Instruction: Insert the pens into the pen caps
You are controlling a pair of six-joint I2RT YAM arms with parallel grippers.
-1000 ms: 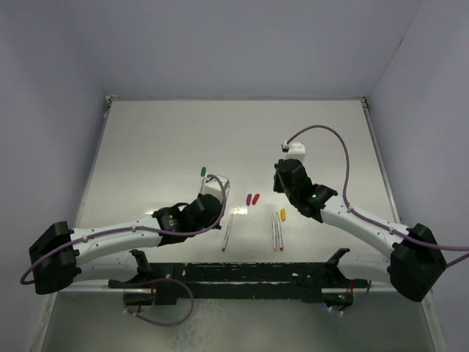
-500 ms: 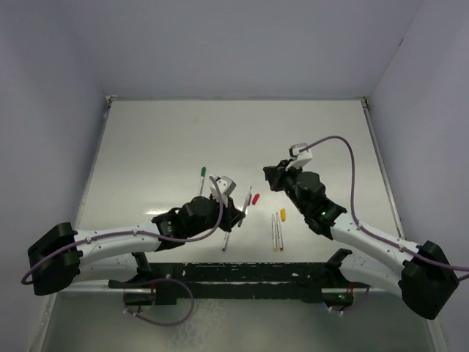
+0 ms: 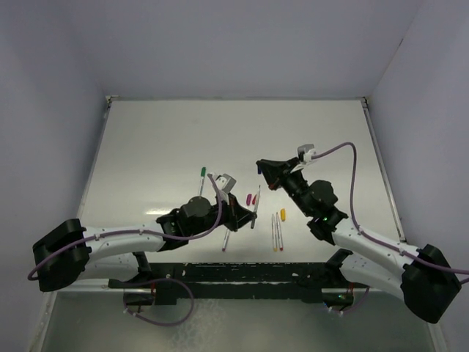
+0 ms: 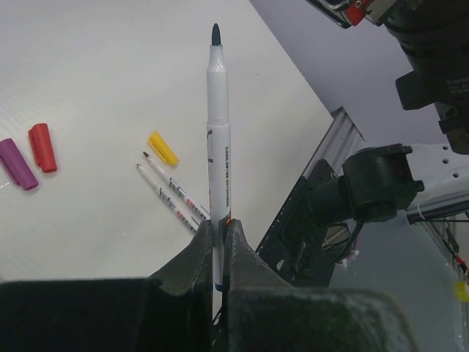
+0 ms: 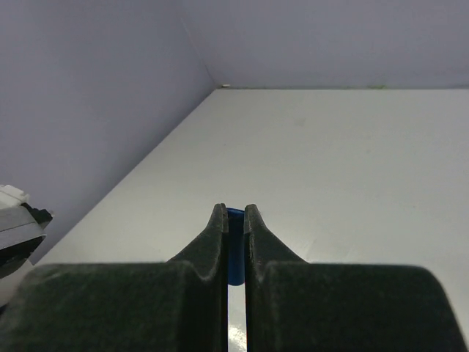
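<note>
A white stick pen (image 4: 218, 139) with a dark tip stands straight up the middle of the left wrist view. Its lower end is pinched between the closed fingers of the left tool (image 4: 221, 229). From overhead, this pen sits a little right of centre in the lower half of the frame, held off the white worktop (image 3: 161, 139).

Just above it in the overhead view is the right tool (image 3: 261, 167), close to the pen's upper end but not touching it. The right tool is clamped on a small blue cap (image 5: 234, 246). In the right wrist view the cap shows only as a blue sliver between two dark fingers.

Loose items lie flat on the worktop around the held pen. In the left wrist view, a magenta cap (image 4: 16, 163) and a red cap (image 4: 42, 147) rest side by side at the left edge of the frame. A yellow cap (image 4: 163, 147) lies nearer the centre, just left of the held pen. Below the yellow cap, two bare pens (image 4: 172, 196) lie close together and nearly parallel.

Overhead, another pen (image 3: 225, 240) lies at lower centre, partly hidden by the left arm. A pen with a green end (image 3: 201, 178) lies further up and to the left, well apart from the rest.
</note>
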